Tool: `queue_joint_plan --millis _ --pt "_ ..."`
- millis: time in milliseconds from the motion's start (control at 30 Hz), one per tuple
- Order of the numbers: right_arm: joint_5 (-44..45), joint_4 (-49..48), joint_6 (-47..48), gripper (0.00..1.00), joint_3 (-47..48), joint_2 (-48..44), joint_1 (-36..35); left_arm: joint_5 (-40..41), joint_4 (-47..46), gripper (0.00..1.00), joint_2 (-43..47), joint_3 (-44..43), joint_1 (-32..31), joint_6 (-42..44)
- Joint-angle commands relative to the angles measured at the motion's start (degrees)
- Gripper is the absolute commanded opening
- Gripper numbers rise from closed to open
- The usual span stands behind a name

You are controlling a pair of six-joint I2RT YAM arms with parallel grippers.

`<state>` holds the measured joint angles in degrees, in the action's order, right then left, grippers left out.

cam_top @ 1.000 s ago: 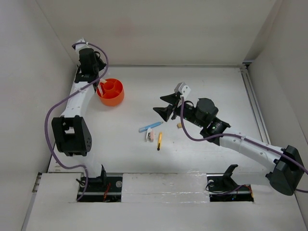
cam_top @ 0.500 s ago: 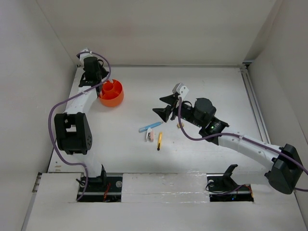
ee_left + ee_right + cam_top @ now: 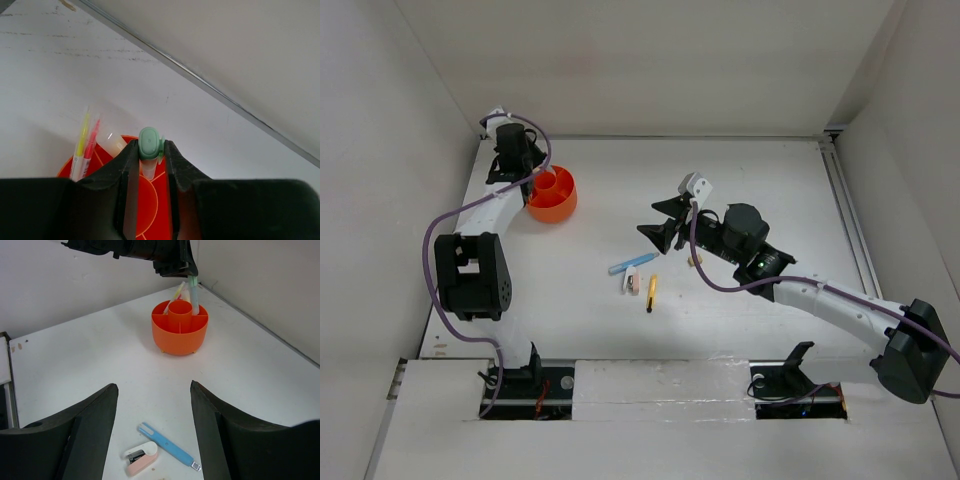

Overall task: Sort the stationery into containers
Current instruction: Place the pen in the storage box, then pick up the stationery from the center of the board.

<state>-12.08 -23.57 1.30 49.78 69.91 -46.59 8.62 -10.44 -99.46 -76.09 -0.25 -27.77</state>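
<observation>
Pale-green pen (image 3: pixel 150 143) in left hand (image 3: pixel 150 149) at orange tub (image 3: pixel 173 338)

— That tub (image 3: pixel 552 196) up at ten o'clock, what colour?
— Bright orange, plain all over. There's a pale green pen (image 3: pixel 150 142) in it, plus a yellow pen (image 3: pixel 83 135) and a pink pen (image 3: pixel 92 139).
— And mid-table?
— A blue pen (image 3: pixel 632 263), a white-and-pink stapler (image 3: pixel 631 284), a yellow pencil (image 3: pixel 651 291) tipped black, and at three o'clock of those a tan eraser (image 3: pixel 692 261). The table (image 3: pixel 770 180) is plain white.
</observation>
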Motion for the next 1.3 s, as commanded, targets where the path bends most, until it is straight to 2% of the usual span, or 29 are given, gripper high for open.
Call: queue_joint_plan --millis 0,200,367,400,567,633,667,700,767,900,933,1067,1200,1267 --pt "-0.93 -1.83 0.46 0.66 1.11 -0.04 -0.43 1.4 -1.52 0.16 0.32 1.29 0.25 -0.44" --pt "-0.93 -1.83 0.46 0.66 1.11 -0.04 -0.43 0.26 -2.83 0.34 0.85 2.53 0.25 -0.44" --pt "-0.93 -1.83 0.46 0.66 1.11 -0.04 -0.43 -0.27 -4.23 0.64 3.91 4.37 0.25 -0.44" --pt "-0.93 -1.83 0.46 0.66 1.11 -0.04 -0.43 -0.27 -4.24 0.77 4.88 4.9 -0.27 -0.44" --pt "-0.4 -1.83 0.46 0.66 1.11 0.49 -0.43 -0.27 -3.63 1.0 12.78 3.51 -1.51 0.08" --pt "0.2 -1.83 0.46 0.66 1.11 1.19 -0.43 -0.27 0.31 1.0 14.29 -0.25 -1.51 0.61" --pt "0.21 0.35 1.07 0.77 2.76 2.41 -0.43 -0.27 2.07 1.0 14.82 -1.76 -1.51 0.61" --pt "1.95 1.59 1.07 0.82 3.65 3.29 -0.43 -0.88 3.91 1.0 15.52 -3.34 -1.51 0.09" --pt "6.25 5.27 0.29 0.84 7.41 6.53 -0.43 -0.89 10.94 1.0 15.52 -8.51 -1.51 -0.44" --pt "21.36 20.29 -9.19 0.84 14.37 11.73 -0.43 -0.89 22.46 1.0 16.75 -14.16 -2.03 -2.02" --pt "26.0 22.58 -10.52 0.84 15.51 12.61 -0.43 -1.58 23.87 1.0 16.75 -14.17 -2.03 -2.03" --pt "32.63 31.12 -16.06 0.84 18.6 14.47 -0.43 -2.64 28.79 1.0 20.09 -14.17 -2.03 -2.03" --pt "31.95 34.81 -17.55 0.84 18.6 14.99 -0.43 -6.59 30.39 1.0 23.6 -11.36 -2.03 -2.73" --pt "31.32 37.7 -17.56 0.84 18.6 14.99 -0.43 -9.92 30.39 1.0 26.32 -7.24 -2.03 -3.42"
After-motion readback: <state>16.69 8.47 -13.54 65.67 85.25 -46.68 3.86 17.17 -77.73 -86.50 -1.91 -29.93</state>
